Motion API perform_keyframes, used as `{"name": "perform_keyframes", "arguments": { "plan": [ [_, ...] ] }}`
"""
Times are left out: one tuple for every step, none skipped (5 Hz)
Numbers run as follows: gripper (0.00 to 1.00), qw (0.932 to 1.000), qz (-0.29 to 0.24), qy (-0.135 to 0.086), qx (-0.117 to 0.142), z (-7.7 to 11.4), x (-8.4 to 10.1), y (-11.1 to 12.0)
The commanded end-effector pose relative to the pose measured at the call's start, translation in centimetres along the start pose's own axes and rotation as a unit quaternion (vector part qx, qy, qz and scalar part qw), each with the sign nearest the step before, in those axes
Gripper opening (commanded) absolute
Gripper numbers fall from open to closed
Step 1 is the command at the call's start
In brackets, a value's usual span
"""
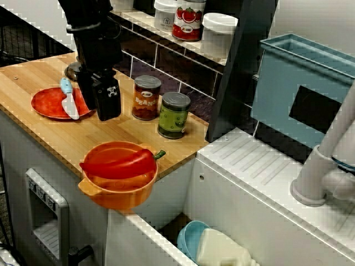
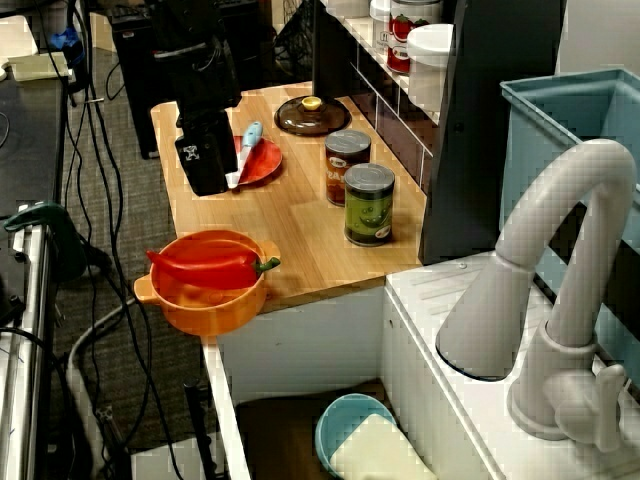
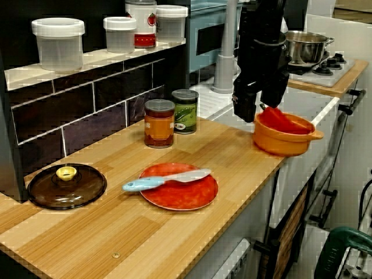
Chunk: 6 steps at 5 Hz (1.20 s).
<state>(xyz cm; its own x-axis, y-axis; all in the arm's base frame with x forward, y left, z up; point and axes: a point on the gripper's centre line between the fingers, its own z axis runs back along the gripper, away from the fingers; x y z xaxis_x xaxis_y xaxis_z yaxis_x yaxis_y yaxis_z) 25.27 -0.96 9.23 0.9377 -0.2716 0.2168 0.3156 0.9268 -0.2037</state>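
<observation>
My black gripper (image 1: 99, 111) hangs fingers-down just above the wooden counter (image 1: 61, 138), right beside an orange bowl. Its two fingers look wide open with nothing between them. A knife (image 1: 69, 101) with a light-blue handle and white blade lies across a red plate. In the view from the faucet side, the gripper (image 2: 207, 180) stands in front of the plate. From the counter's far end, the gripper (image 3: 258, 113) is between the plate (image 3: 186, 195) and the orange bowl (image 3: 282, 142). That bowl (image 1: 119, 194) holds a red pepper (image 1: 119, 162).
Two cans stand near the tiled back wall: a reddish one (image 1: 146, 98) and a green one (image 1: 173, 115). A brown glass lid (image 3: 67, 186) lies at the counter's far end. Jars (image 1: 219, 33) line the shelf. A sink with a blue bowl (image 1: 191, 238), a faucet (image 2: 560, 250) and a blue rack (image 1: 299, 83) lie beyond.
</observation>
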Motion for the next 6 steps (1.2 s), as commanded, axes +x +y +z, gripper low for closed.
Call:
{"name": "perform_keyframes", "arguments": {
  "plan": [
    [1.0,0.9997,-0.007,-0.017,0.015,1.1,-0.7,1.8],
    [1.0,0.9997,-0.005,-0.017,0.02,0.2,-0.6,1.5],
    [1.0,0.9996,-0.006,-0.016,0.024,-0.5,-0.4,1.0],
    [1.0,0.9995,-0.007,-0.013,0.028,-1.1,-0.4,0.7],
    [1.0,0.9995,-0.01,-0.011,0.029,-1.3,-0.6,0.6],
    [1.0,0.9995,-0.007,-0.011,0.029,-1.2,-0.5,0.8]
  ]
}}
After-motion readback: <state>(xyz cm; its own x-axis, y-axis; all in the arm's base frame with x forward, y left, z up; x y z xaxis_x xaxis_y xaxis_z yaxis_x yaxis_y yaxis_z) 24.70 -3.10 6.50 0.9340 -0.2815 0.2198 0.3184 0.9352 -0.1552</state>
